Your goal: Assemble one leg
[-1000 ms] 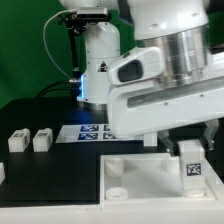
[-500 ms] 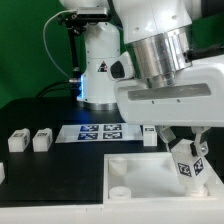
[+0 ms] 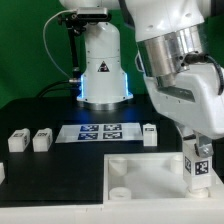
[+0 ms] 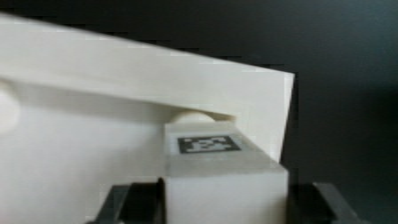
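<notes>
My gripper [image 3: 199, 150] is shut on a white leg [image 3: 199, 169] with a black-and-white tag, held upright over the near right corner of the large white plate [image 3: 140, 175]. In the wrist view the leg [image 4: 217, 160] sits between my dark fingers [image 4: 134, 202], with its tip at a round corner socket [image 4: 192, 118] of the plate [image 4: 107, 110]. Three more legs lie on the black table: two at the exterior view's left [image 3: 17, 141] [image 3: 41, 140] and one [image 3: 150, 134] behind the plate.
The marker board [image 3: 96, 132] lies flat behind the plate. The robot base [image 3: 103, 65] stands at the back. A small white part [image 3: 2, 172] shows at the exterior view's left edge. A round socket [image 3: 116, 192] shows at the plate's near left corner.
The arm has swung toward the exterior view's right and tilted. The held leg has moved slightly right over the plate's right part. The leg behind the plate is now uncovered.
</notes>
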Controlling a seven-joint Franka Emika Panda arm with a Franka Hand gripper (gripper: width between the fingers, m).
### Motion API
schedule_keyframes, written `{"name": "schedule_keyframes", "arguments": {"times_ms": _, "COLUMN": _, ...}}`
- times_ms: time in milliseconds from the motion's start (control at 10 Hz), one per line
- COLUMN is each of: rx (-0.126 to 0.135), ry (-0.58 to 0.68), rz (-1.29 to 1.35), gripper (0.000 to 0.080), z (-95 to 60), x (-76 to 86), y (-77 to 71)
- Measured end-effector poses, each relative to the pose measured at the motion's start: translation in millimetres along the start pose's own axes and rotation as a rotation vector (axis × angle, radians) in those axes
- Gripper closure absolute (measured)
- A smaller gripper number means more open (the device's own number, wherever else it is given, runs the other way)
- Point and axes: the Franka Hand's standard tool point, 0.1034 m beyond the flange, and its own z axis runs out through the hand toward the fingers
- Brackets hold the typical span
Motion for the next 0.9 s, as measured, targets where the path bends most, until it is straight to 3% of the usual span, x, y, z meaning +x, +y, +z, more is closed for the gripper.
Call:
{"name": "schedule_keyframes", "arguments": {"times_ms": 300, "rx": -0.006, "ry": -0.003, "rz": -0.02, "gripper": 0.0489, "z": 1.2, "x": -2.5, "y": 1.4}}
{"name": "schedule_keyframes", "arguments": {"times_ms": 400, "rx": -0.006, "ry": -0.003, "rz": -0.024, "gripper": 0.0308, "z": 1.5, "x": -2.9, "y": 1.5}}
{"name": "schedule_keyframes", "arguments": {"times_ms": 500, "rx": -0.006, "ry": -0.003, "rz": -0.047, "gripper": 0.0197, "z": 1.4, "x": -2.4, "y": 1.5}}
{"name": "schedule_keyframes", "arguments": {"times_ms": 700, "rx": -0.053, "ry": -0.012, "rz": -0.307, "gripper": 0.0159, "z": -5.9, "x": 7.1, "y": 2.1}}
{"name": "schedule_keyframes", "arguments": {"times_ms": 900, "rx": -0.047, "ry": -0.015, "rz": -0.497, "gripper": 0.0151, "z": -4.3, "x": 6.8, "y": 1.8}}
